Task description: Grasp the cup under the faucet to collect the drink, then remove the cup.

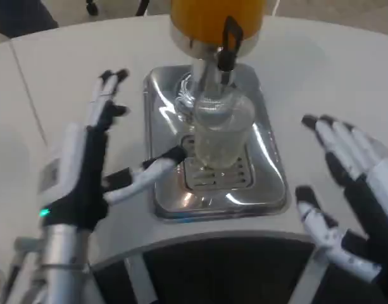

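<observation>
A clear plastic cup [220, 132] stands on the drip grate of a shiny metal dispenser base [269, 183], right under the faucet with its black lever [230, 39]. Above it is the orange drink tank [212, 16]. My left hand [86, 164] is to the left of the base, fingers spread; its thumb [152, 171] reaches over the base's edge toward the cup's foot, but does not touch it. My right hand [349, 190] hovers to the right of the base, fingers apart, holding nothing.
The dispenser sits on a white round table [320, 76]. The table's front edge curves just below the base, with a dark gap [225, 266] beneath it. Free table surface lies on both sides of the dispenser.
</observation>
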Tool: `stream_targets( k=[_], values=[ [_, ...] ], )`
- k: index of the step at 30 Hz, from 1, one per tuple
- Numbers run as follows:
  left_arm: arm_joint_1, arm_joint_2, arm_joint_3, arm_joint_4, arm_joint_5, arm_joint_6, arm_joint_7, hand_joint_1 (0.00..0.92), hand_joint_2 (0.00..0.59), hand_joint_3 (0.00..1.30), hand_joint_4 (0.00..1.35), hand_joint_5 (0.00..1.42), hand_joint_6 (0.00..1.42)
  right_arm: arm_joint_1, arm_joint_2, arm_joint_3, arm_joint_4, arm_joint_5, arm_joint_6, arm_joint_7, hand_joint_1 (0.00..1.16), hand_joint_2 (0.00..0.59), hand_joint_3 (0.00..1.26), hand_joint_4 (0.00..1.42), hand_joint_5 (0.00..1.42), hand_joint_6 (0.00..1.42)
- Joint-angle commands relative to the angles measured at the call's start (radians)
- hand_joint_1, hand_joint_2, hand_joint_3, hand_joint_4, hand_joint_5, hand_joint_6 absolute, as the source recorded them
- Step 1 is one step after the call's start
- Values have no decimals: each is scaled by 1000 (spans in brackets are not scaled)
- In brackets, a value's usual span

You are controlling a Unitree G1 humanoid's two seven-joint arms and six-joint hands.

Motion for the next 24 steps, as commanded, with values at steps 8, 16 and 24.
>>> stream_targets(
  k=[8,16,24],
  values=[
    [354,125,27,-371,190,147,-222,312,61,0,0,25,76,-353,190,145,83,-8,270,37,693,508,0,0,0,48],
    [448,99,23,-482,297,205,-236,227,65,0,0,1,55,-529,221,111,207,110,343,-20,724,491,0,0,0,33],
    [488,79,38,-494,297,198,-230,210,68,0,0,0,43,-608,205,83,314,325,306,-74,734,481,0,0,0,17]
  ],
)
